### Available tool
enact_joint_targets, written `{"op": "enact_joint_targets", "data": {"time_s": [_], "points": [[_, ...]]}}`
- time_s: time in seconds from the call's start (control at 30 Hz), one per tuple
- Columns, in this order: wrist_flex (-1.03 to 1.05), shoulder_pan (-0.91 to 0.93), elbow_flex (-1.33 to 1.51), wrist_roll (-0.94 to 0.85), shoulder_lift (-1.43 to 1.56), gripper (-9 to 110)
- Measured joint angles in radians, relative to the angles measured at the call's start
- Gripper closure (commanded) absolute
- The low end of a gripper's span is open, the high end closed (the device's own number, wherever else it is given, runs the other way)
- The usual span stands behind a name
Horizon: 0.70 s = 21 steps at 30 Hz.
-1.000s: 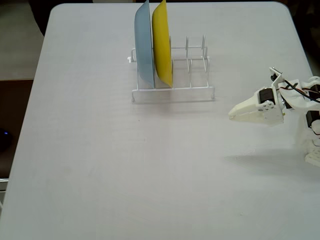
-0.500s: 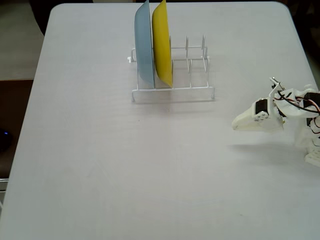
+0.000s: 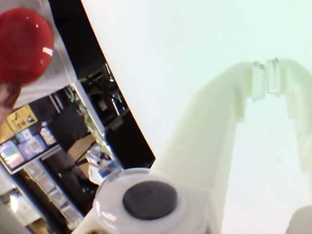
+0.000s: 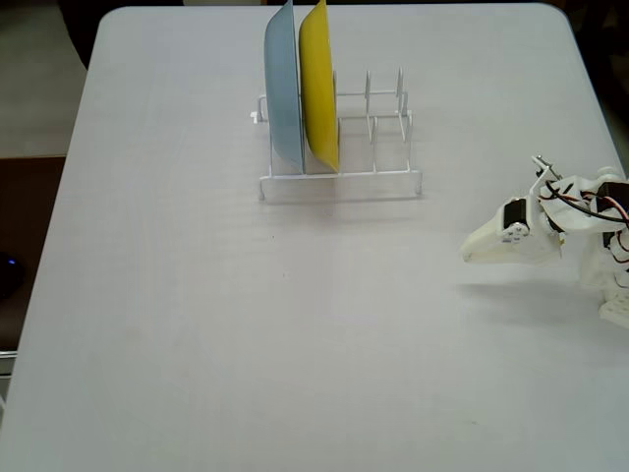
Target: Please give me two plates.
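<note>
The two plates show only in the fixed view. My white gripper (image 4: 468, 254) hovers low over the table (image 4: 246, 324) at the right side of the fixed view, pointing left, well away from the rack. In the wrist view the gripper (image 3: 265, 80) is shut, its two clear tips meeting with nothing between them, above bare white table.
A white wire rack (image 4: 339, 147) stands at the back middle and holds a light blue dish (image 4: 282, 88) and a yellow dish (image 4: 319, 84) upright in its left slots. Its right slots are bare. A red round object (image 3: 23, 44) lies beyond the table edge in the wrist view.
The gripper has dropped lower and drawn back slightly to the right. The rack and its two dishes have not moved.
</note>
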Motion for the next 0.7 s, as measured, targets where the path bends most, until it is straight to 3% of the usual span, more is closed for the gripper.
{"op": "enact_joint_targets", "data": {"time_s": [0.7], "points": [[0.008,-0.006,0.0,-0.044,0.0,102]]}}
